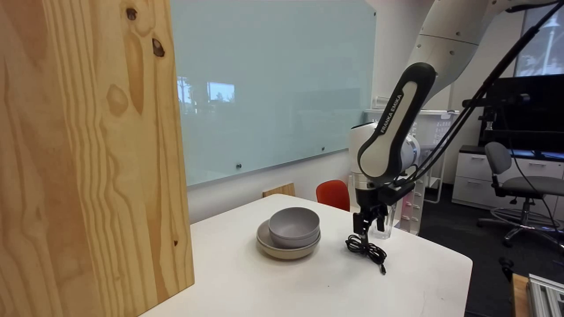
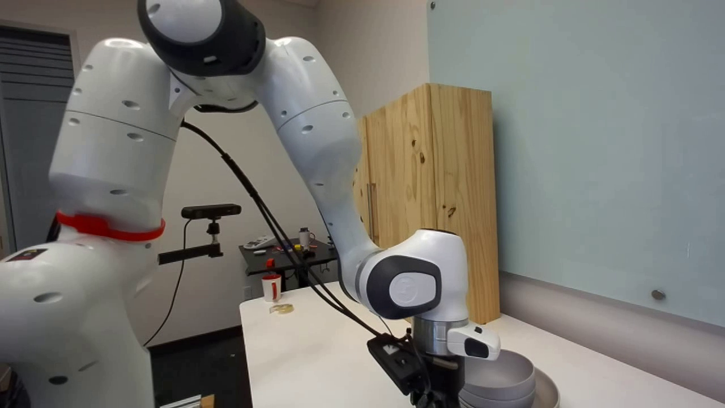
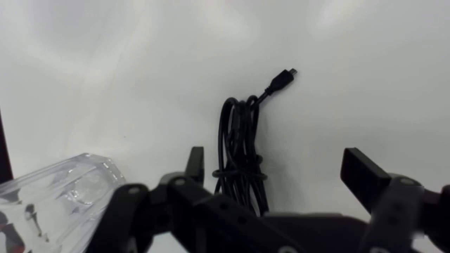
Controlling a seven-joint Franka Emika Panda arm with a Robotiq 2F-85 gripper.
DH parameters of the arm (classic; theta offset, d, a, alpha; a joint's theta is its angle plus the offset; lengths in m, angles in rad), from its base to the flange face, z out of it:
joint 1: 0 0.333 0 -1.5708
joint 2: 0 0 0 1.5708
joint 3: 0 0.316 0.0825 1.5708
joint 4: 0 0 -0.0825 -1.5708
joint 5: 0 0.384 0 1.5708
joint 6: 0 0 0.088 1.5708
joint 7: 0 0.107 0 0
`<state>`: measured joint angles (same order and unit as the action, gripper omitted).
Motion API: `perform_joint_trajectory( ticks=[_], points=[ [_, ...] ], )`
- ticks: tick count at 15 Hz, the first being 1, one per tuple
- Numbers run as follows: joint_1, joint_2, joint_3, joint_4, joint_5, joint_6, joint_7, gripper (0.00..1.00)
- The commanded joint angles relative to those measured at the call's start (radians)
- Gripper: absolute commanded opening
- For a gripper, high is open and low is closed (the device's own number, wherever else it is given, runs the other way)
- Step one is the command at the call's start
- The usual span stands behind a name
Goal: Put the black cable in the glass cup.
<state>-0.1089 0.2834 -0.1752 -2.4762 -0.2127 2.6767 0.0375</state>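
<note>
As I look down through the wrist view, the black cable (image 3: 240,140) lies coiled on the table (image 3: 140,88), its lower part hidden behind my pincer (image 3: 279,165). The fingers (image 3: 195,165) stand apart, one on either side of the cable; whether they touch the table I can't tell. The picture's edge cuts off the glass cup (image 3: 81,189), and in an exterior view the pincer partly covers it. In an exterior view the bottom edge crops my pincer and the grey bowls (image 2: 498,379). On the arm (image 1: 398,125) I read "FRANKA EMIKA"; a dark label (image 2: 25,255) is too small to make out.
</note>
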Motion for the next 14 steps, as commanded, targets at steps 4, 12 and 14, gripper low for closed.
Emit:
perform_joint_trajectory(
  ticks=[4, 12, 14],
  points=[
    [0.02, 0.104, -0.023, 0.08, -0.006, -0.08, 0.046, 1.0],
    [-0.003, 0.139, -0.056, 0.132, 0.015, -0.188, 0.069, 0.75],
    [-0.022, 0.126, -0.04, 0.128, 0.037, -0.208, 0.036, 0.68]
  ],
)
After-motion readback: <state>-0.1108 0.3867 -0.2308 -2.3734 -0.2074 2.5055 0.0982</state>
